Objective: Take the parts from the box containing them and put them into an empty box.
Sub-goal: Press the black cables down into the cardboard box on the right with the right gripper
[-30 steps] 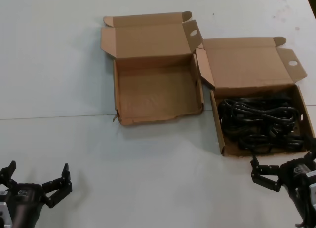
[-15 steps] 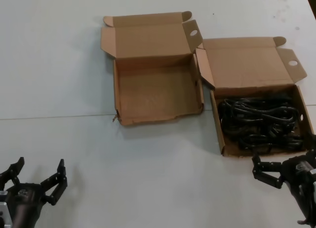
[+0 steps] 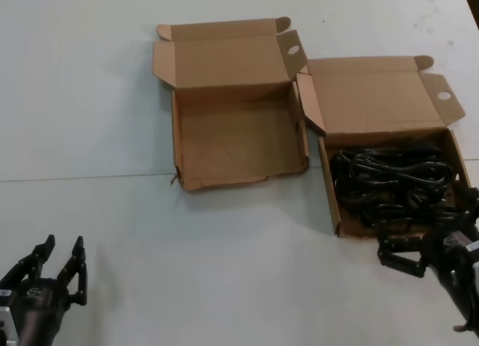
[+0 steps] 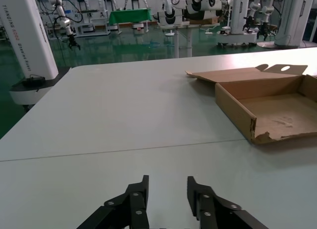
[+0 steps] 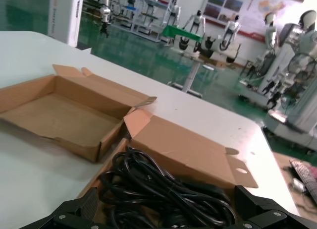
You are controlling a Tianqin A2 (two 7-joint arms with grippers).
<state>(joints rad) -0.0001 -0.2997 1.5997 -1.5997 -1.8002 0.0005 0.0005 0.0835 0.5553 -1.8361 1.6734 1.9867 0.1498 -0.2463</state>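
The box with the parts (image 3: 330,185) stands at the right, lid open, full of tangled black cables (image 3: 389,183). The empty box (image 3: 177,136), with a torn near corner, lies open to its left. My right gripper (image 3: 428,228) is open wide at the near edge of the full box, just above the cables. In the right wrist view the cables (image 5: 158,189) lie between its fingers (image 5: 88,205), with the empty box (image 5: 59,115) beyond. My left gripper (image 3: 63,245) is partly closed and empty at the near left, far from both boxes. The left wrist view shows the gripper (image 4: 168,187) over bare table and the empty box (image 4: 237,107) ahead.
The white table (image 3: 90,99) stretches round both boxes, with a thin seam line (image 3: 82,178) across it. The two boxes touch at their lid flaps (image 3: 303,87). Beyond the table edge is a green floor with other robots (image 4: 173,21).
My left gripper's fingers have narrowed and the gripper has stayed roughly in place. My right gripper has moved a little forward, over the full box's near wall.
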